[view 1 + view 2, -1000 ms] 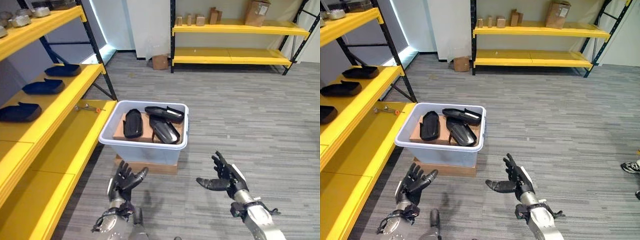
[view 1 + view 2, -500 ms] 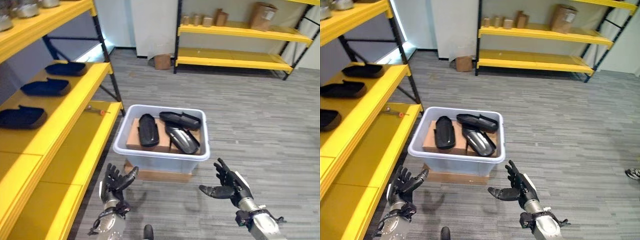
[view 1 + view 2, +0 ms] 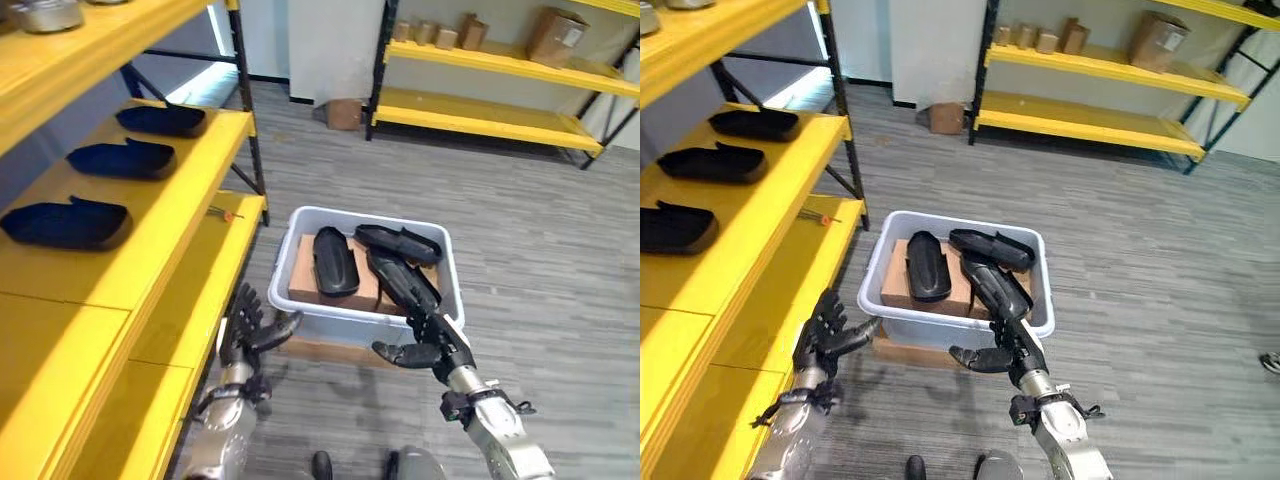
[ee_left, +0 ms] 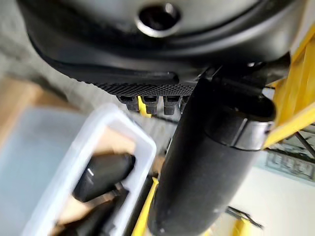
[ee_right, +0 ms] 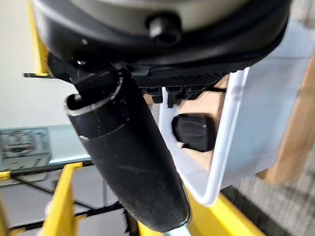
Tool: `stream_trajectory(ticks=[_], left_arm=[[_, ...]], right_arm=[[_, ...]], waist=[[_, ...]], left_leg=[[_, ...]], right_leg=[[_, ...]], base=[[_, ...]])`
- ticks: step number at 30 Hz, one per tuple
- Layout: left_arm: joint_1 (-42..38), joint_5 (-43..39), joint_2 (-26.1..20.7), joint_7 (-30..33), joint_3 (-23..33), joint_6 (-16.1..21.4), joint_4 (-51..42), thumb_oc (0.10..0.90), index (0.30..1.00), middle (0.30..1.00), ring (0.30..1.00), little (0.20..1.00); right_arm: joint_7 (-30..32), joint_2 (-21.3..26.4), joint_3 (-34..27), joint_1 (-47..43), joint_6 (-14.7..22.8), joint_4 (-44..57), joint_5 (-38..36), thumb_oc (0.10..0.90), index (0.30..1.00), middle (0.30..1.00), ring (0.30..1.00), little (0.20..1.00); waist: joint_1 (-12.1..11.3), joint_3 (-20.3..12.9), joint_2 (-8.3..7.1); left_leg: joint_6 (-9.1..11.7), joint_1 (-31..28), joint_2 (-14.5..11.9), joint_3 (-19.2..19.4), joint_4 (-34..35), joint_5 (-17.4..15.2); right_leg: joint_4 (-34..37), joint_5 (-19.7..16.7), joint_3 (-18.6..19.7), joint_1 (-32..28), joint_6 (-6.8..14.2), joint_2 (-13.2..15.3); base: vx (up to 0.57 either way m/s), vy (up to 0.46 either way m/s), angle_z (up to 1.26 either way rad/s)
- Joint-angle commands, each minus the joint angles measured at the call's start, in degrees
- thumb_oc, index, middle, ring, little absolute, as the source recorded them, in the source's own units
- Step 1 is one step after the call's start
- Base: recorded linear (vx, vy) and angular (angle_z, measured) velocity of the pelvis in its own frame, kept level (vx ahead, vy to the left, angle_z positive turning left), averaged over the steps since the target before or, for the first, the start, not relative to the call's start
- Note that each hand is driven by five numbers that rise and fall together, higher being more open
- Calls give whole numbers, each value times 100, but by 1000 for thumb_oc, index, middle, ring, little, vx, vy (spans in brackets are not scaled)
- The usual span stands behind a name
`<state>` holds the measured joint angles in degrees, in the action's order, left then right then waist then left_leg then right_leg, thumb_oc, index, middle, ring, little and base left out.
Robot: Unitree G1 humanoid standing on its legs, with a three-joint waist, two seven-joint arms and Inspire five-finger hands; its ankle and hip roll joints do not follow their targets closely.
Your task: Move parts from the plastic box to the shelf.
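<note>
Translucent pale-grey plastic box, smooth, slight sheen on rim. Inside: three black moulded plastic parts, semi-gloss, lying on a matt brown cardboard insert. Yellow painted metal shelf, smooth satin boards, black metal uprights. Three dark blue-black matt parts on shelf. Grey wood-grain floor, matt. Brown cardboard carton, dull paper surface.
</note>
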<state>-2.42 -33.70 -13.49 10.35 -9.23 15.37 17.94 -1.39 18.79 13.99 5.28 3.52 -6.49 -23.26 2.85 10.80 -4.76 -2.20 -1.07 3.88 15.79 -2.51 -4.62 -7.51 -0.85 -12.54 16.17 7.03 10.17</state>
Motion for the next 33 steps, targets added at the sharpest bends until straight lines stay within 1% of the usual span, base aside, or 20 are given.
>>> stream_trajectory(ticks=[1,2,4,5,6,9,11,13,15,17,19,21,22,25,26,27,29,31,32,33], left_arm=[[-155,-49,-15,-547,-256,416,-1029,900,1000,1000,1000,1000],[-61,-99,11,-727,-350,331,-1201,900,1000,1000,1000,1000],[1,-88,11,-761,-383,316,-1278,900,1000,1000,1000,1000],[45,-70,4,-761,-411,306,-1338,900,1000,1000,1000,1000],[73,-171,-7,-687,-397,266,-1397,900,1000,1000,1000,1000],[110,-255,0,-703,-339,302,-1399,900,1000,1000,1000,1000],[164,-209,6,-699,-294,305,-1491,900,1000,1000,1000,1000],[223,-146,-22,-627,-291,399,-1599,900,1000,1000,1000,1000],[203,-272,-20,-567,-266,516,-1602,900,1000,1000,1000,1000],[193,-322,-20,-579,-258,525,-1602,900,1000,1000,1000,1000],[153,-550,14,-714,-279,666,-1770,900,1000,1000,1000,1000],[138,-584,6,-729,-293,659,-1920,900,1000,1000,1000,1000],[137,-545,-18,-777,-297,682,-1981,900,1000,1000,1000,1000],[157,-430,-44,-808,-283,741,-2039,900,1000,1000,1000,1000],[178,-443,-86,-815,-266,714,-2054,900,1000,1000,1000,1000],[192,-421,-90,-805,-257,724,-2044,900,1000,1000,1000,1000],[264,-496,-162,-798,-201,772,-2037,900,1000,1000,1000,1000],[308,-547,-198,-811,-187,781,-2047,900,1000,1000,1000,1000],[395,-577,-245,-842,-159,785,-2082,900,1000,1000,1000,1000],[464,-603,-271,-871,-128,798,-2085,900,1000,1000,1000,1000]], right_arm=[[216,-5,-276,-534,259,388,-208,900,1000,1000,1000,1000],[268,-77,-369,-419,246,387,-172,900,1000,1000,1000,1000],[263,-90,-408,-361,242,371,-149,900,1000,1000,1000,1000],[265,-94,-425,-317,255,320,-105,900,1000,1000,1000,1000],[173,-92,-381,-272,199,228,-209,900,1000,1000,1000,1000],[92,-157,-329,-220,160,170,-501,900,1000,1000,1000,1000],[80,-159,-290,-232,179,118,-416,900,1000,1000,1000,1000],[74,-123,-241,-258,246,98,-261,900,1000,1000,1000,1000],[58,-76,-245,-270,316,83,-135,900,1000,1000,1000,1000],[56,-64,-245,-272,326,79,-114,900,1000,1000,1000,1000],[39,39,-211,-339,428,60,87,900,1000,1000,1000,1000],[10,86,-231,-341,457,78,105,900,1000,1000,1000,1000],[24,130,-240,-323,532,99,151,900,1000,1000,1000,1000],[56,201,-289,-303,632,123,304,900,1000,1000,1000,1000],[71,250,-330,-294,689,128,354,900,1000,1000,1000,1000],[52,269,-340,-299,707,127,344,900,1000,1000,1000,1000],[9,317,-355,-371,737,151,383,900,1000,1000,1000,1000],[5,342,-361,-389,730,195,425,900,1000,1000,1000,1000],[47,383,-347,-394,697,303,472,900,1000,1000,1000,1000],[74,424,-320,-387,693,336,474,900,1000,1000,1000,1000]], waist=[[130,-297,13],[185,-317,5],[199,-334,4],[200,-367,0],[205,-457,3],[216,-532,11],[216,-578,35],[220,-627,71],[230,-649,84],[232,-656,90],[227,-669,121],[216,-651,101],[215,-634,61],[194,-581,34],[169,-522,41],[162,-494,59],[122,-408,141],[101,-379,182],[34,-332,268],[-19,-306,282]], left_leg=[[-71,-572,-393,-791,380,158],[-37,-650,-417,-876,424,140],[-3,-707,-451,-869,461,150],[34,-761,-497,-822,495,174],[130,-817,-610,-648,516,201],[228,-925,-737,-465,574,229],[288,-962,-830,-367,585,264],[372,-946,-943,-301,524,329],[416,-863,-981,-300,373,341],[428,-833,-989,-307,329,356],[501,-565,-1043,-422,-234,550],[546,-283,-1115,-471,-890,811],[561,-78,-1136,-461,-1527,876],[537,324,-1045,-537,-2386,955],[515,679,-988,-622,-2610,1068],[505,759,-975,-649,-2605,1070],[519,872,-955,-599,-1920,1168],[535,881,-947,-559,-1488,1245],[606,1067,-939,-651,-823,1612],[637,1172,-899,-778,-563,1731]], right_leg=[[189,-1126,437,-494,122,-37],[334,-1072,555,-576,135,-80],[467,-1019,491,-714,149,-108],[613,-1029,400,-842,157,-104],[774,-985,254,-1040,113,-120],[939,-978,121,-1191,78,-158],[973,-923,61,-1264,18,-208],[941,-782,20,-1330,-124,-355],[910,-680,35,-1349,-224,-462],[902,-660,40,-1348,-243,-481],[831,-488,144,-1378,-418,-643],[822,-419,147,-1440,-535,-708],[805,-372,147,-1474,-623,-719],[758,-306,207,-1539,-741,-749],[754,-279,294,-1623,-778,-793],[754,-271,328,-1657,-777,-817],[767,-178,454,-1791,-736,-867],[797,-142,472,-1864,-710,-879],[871,-139,539,-1987,-702,-945],[909,-130,603,-2066,-685,-956]], base=[[208,-181,64],[173,-146,54],[149,-137,47],[256,-280,63],[258,-297,55],[187,-229,11],[154,-190,-28],[210,-268,-37],[132,-194,-39],[78,-120,-38],[150,-256,-31],[89,-226,-38],[90,-215,-28],[95,-146,-2],[94,-67,3],[136,4,3],[131,102,-6],[109,110,-23],[145,135,-30],[192,163,-33]])
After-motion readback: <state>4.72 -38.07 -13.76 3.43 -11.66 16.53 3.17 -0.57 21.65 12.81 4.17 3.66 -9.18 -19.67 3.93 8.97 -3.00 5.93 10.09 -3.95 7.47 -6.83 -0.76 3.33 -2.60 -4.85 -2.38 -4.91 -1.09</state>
